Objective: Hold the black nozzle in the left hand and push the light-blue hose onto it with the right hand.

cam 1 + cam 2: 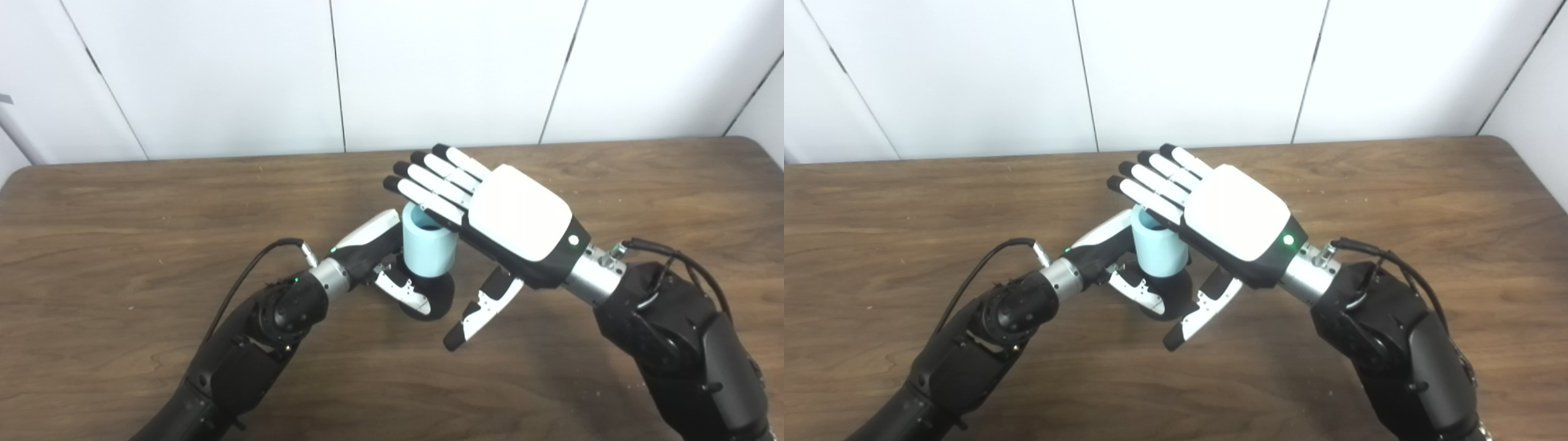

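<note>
A short light-blue hose (427, 246) stands upright on the black nozzle (436, 298) near the middle of the table. My left hand (392, 260) is wrapped around the nozzle's base, thumb in front, its fingers hidden behind the hose. Over the hose's open top lies my right hand (490, 208), flat and palm down, fingers stretched out side by side, thumb hanging down to the right of the nozzle. Whether the palm touches the hose rim I cannot tell. The same hose (1159, 248) and right hand (1216, 208) show in the right eye view.
The brown wooden table (122, 233) runs wide to both sides, its far edge meeting a white panelled wall (245, 73). A black cable (251, 275) loops from my left wrist.
</note>
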`<action>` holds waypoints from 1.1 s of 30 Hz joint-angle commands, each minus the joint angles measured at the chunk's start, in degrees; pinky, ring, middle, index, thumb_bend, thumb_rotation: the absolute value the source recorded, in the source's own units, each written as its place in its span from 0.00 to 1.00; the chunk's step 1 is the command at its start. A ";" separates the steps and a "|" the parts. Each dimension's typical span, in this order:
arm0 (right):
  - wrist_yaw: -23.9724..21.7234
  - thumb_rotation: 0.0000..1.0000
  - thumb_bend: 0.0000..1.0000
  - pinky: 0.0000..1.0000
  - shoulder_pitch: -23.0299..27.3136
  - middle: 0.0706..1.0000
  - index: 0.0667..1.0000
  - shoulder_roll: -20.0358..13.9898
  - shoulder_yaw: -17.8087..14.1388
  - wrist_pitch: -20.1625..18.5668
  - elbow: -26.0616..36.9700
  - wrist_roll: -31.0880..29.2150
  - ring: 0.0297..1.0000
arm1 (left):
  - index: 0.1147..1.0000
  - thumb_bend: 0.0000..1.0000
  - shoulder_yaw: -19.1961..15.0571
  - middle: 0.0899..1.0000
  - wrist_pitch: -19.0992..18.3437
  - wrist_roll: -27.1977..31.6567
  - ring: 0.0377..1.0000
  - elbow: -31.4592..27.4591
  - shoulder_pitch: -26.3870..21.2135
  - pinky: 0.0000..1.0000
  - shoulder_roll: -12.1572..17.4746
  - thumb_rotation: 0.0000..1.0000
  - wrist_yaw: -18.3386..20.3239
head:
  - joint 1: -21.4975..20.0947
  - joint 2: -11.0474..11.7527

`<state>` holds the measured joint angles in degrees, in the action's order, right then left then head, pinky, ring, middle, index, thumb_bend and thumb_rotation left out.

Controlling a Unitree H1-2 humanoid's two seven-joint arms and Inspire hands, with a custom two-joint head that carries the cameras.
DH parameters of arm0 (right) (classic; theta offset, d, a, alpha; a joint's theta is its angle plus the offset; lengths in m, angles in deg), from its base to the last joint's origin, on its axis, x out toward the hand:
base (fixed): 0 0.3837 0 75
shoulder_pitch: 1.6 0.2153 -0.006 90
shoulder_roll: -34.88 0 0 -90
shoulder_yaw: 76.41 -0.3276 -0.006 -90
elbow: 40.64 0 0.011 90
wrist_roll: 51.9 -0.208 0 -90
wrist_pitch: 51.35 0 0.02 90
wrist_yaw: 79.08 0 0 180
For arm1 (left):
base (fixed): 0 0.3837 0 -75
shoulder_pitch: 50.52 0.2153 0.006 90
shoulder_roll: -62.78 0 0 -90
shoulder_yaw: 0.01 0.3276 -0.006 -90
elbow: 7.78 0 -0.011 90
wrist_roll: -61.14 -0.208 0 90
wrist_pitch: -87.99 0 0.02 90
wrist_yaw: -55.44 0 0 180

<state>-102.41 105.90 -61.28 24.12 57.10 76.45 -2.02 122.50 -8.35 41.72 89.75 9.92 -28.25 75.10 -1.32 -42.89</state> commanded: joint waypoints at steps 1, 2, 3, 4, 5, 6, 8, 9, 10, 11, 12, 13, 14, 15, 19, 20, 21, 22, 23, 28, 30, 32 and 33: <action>0.42 0.82 0.96 1.00 1.46 1.00 1.00 -0.96 -0.12 0.40 0.95 -0.96 1.00 | 0.41 0.51 2.75 0.27 -3.48 -2.45 0.23 3.13 3.61 0.19 1.39 0.08 4.92 | -0.07 -0.01; -0.09 0.82 0.96 1.00 1.51 1.00 1.00 -1.37 0.14 0.50 0.79 -1.44 1.00 | 0.41 0.51 2.62 0.26 -3.57 -1.99 0.22 3.22 3.51 0.18 1.34 0.08 5.33 | -0.07 -0.01; -0.69 0.83 0.97 1.00 1.58 1.00 1.00 -1.73 0.41 0.53 0.68 -2.03 1.00 | 0.42 0.51 2.46 0.35 -3.77 -1.48 0.30 3.24 3.43 0.24 1.33 0.08 5.73 | -0.07 -0.01; -1.12 0.83 0.97 1.00 1.63 1.00 1.00 -1.98 0.58 0.54 0.61 -2.45 1.00 | 0.42 0.51 2.35 0.40 -3.90 -1.14 0.36 3.24 3.38 0.30 1.32 0.08 5.98 | -0.07 -0.01; -1.87 0.83 0.97 1.00 1.71 1.00 1.00 -2.23 0.85 0.35 0.56 -3.13 1.00 | 0.42 0.51 2.18 0.43 -4.20 -0.75 0.39 3.14 3.36 0.33 1.32 0.08 6.22 | -0.07 -0.01; -2.63 0.83 0.96 1.00 1.74 1.00 1.00 -2.45 1.10 0.02 0.60 -3.83 1.00 | 0.43 0.51 2.09 0.47 -4.42 -0.52 0.43 3.04 3.37 0.36 1.33 0.08 6.32 | -0.07 -0.01; -3.60 0.84 0.96 1.00 1.76 1.00 1.00 -2.75 1.41 -0.44 0.68 -4.73 1.00 | 0.43 0.51 2.00 0.49 -4.59 -0.36 0.46 2.93 3.38 0.39 1.34 0.08 6.40 | -0.07 -0.01; -4.26 0.84 0.96 1.00 1.71 1.00 1.00 -2.88 1.55 -0.73 0.83 -5.17 1.00 | 0.43 0.51 1.93 0.49 -4.58 -0.40 0.47 2.79 3.48 0.40 1.37 0.08 6.38 | -0.05 -0.24; -4.89 0.84 0.96 1.00 1.65 1.00 1.00 -3.00 1.67 -0.99 0.93 -5.55 1.00 | 0.43 0.51 1.87 0.49 -4.62 -0.47 0.47 2.61 3.59 0.40 1.40 0.08 6.35 | -0.05 -0.24; -5.46 0.85 0.96 1.00 1.55 1.00 1.00 -3.13 1.78 -1.15 0.90 -6.02 1.00 | 0.43 0.51 1.84 0.50 -4.60 -0.59 0.47 2.45 3.71 0.41 1.44 0.08 6.32 | -0.16 -0.19; -5.89 0.85 0.96 1.00 1.44 1.00 1.00 -3.29 1.87 -1.19 0.74 -6.58 1.00 | 0.43 0.51 1.89 0.50 -4.47 -0.75 0.47 2.41 3.77 0.41 1.47 0.08 6.28 | -0.23 -0.26; -6.14 0.87 0.97 1.00 1.37 1.00 1.00 -3.37 1.89 -1.17 0.61 -6.96 1.00 | 0.43 0.51 1.93 0.50 -4.37 -0.87 0.47 2.41 3.79 0.41 1.48 0.08 6.26 | -0.23 -0.26; -6.40 0.88 0.97 1.00 1.28 1.00 1.00 -3.63 2.05 -0.93 0.12 -7.45 1.00 | 0.43 0.51 2.05 0.50 -4.21 -1.06 0.47 2.53 3.76 0.41 1.50 0.08 6.25 | -0.24 -0.29; -6.57 0.92 0.98 1.00 1.23 1.00 1.00 -3.81 2.16 -0.76 -0.21 -7.76 1.00 | 0.43 0.51 2.14 0.50 -4.12 -1.18 0.47 2.62 3.73 0.41 1.51 0.08 6.25 | -0.24 -0.29; -7.27 0.99 1.00 1.00 1.35 1.00 1.00 -4.59 2.77 -0.51 -1.16 -8.30 1.00 | 0.43 0.51 2.22 0.50 -4.13 -1.32 0.47 2.59 3.68 0.41 1.53 0.08 6.30 | -0.24 -0.29; -7.89 1.00 1.00 1.00 1.47 1.00 1.00 -4.99 3.08 -0.81 -1.31 -8.42 1.00 | 0.43 0.51 2.25 0.50 -4.12 -1.38 0.47 2.39 3.70 0.41 1.58 0.08 6.29 | -0.19 -0.39; -8.89 1.00 1.00 1.00 1.56 1.00 1.00 -5.45 3.39 -1.46 -1.26 -8.58 1.00 | 0.43 0.51 2.27 0.50 -4.17 -1.47 0.47 2.20 3.73 0.40 1.61 0.08 6.27 | -0.22 -0.48; -9.55 1.00 1.00 1.00 1.63 1.00 1.00 -5.78 3.62 -1.98 -1.17 -8.70 1.00 | 0.43 0.51 2.29 0.50 -4.21 -1.53 0.47 2.08 3.75 0.40 1.63 0.08 6.25 | -0.22 -0.48; -10.32 1.00 1.00 1.00 1.62 1.00 1.00 -6.13 3.79 -2.65 -1.04 -8.90 1.00 | 0.43 0.51 2.32 0.50 -4.20 -1.59 0.47 2.07 3.76 0.40 1.60 0.08 6.20 | -0.23 -0.48; -11.58 1.00 1.00 1.00 1.05 1.00 1.00 -7.30 4.46 -4.47 -0.06 -9.60 1.00 | 0.43 0.51 2.47 0.49 -4.42 -1.47 0.46 2.26 3.70 0.41 1.44 0.08 6.42 | -0.29 -0.55; -11.64 1.00 1.00 1.00 0.94 1.00 1.00 -7.63 4.78 -4.68 0.20 -9.67 1.00 | 0.43 0.51 2.44 0.49 -4.54 -1.35 0.47 2.31 3.68 0.41 1.40 0.08 6.49 | -0.29 -0.55; -11.70 1.00 1.00 1.00 0.91 1.00 1.00 -7.95 5.07 -4.80 0.24 -10.08 1.00 | 0.43 0.51 2.36 0.49 -4.67 -1.21 0.47 2.19 3.72 0.41 1.39 0.08 6.54 | -0.29 -0.55; -11.70 1.00 1.00 1.00 0.93 1.00 1.00 -8.10 5.19 -4.82 0.20 -10.35 1.00 | 0.43 0.51 2.33 0.49 -4.70 -1.17 0.47 2.12 3.75 0.41 1.39 0.08 6.55 | -0.29 -0.55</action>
<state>-111.21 107.16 -67.72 28.37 52.63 76.67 -12.11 121.89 -8.41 42.55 89.71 10.11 -28.13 75.88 -1.58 -43.42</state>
